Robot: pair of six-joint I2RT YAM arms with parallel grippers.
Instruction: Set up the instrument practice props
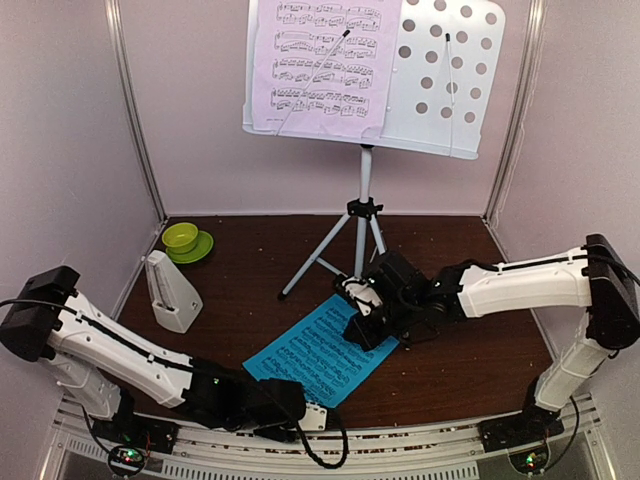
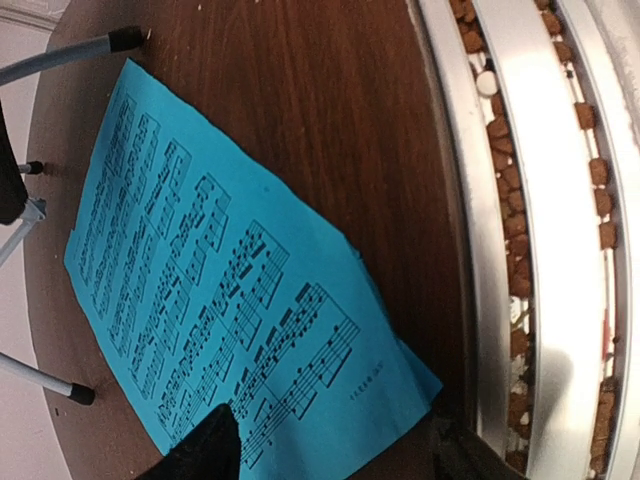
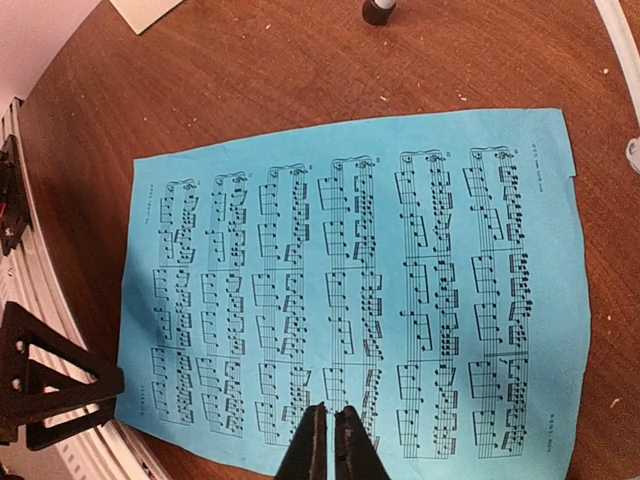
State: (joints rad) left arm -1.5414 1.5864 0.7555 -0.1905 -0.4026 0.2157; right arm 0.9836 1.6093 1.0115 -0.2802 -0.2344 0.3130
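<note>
One cyan printed sheet-music page [image 1: 318, 350] lies flat on the brown tabletop [image 1: 470, 345], lower centre. Right gripper [image 3: 327, 415], pressed together, sits over its edge; left gripper [image 1: 315, 418] is spread at its corner. Advise: open, then pinch one edge only.

lilac page [image 1: 320, 65] on stand [image 1: 366, 175] | cyan page [image 1: 318, 350] flat below | metronome [image 1: 172, 292] upright

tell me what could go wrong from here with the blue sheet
1. The cyan page lies flat on the table and the right gripper sits shut at its edge, so it may drag or crumple the sheet rather than lift it.
2. The right arm is close to the tripod; a knock could shake the lilac page off the stand.
</note>
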